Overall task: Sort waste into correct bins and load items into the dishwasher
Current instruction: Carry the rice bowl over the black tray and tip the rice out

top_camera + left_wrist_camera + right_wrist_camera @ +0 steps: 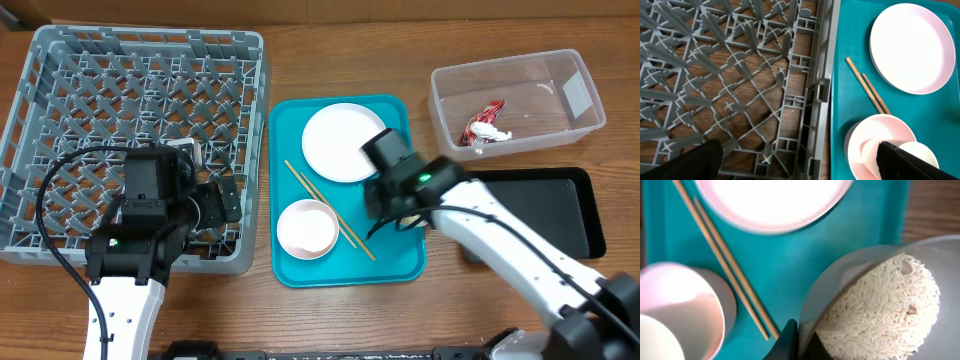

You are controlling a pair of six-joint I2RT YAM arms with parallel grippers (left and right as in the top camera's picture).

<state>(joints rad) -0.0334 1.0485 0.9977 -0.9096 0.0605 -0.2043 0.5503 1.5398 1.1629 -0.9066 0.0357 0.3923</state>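
Two pincers show: the right pincer is clamped on the rim of the grey bowl, full of rice, above the teal tray beside chopsticks, plate and pink bowl. The left pincer hangs spread wide and empty over the right wall of the rack. The wrapper lies in the clear tub on the wooden surface.

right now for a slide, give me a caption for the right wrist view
Right gripper pinching the rim of a grey bowl full of rice over the teal tray, chopsticks alongside.
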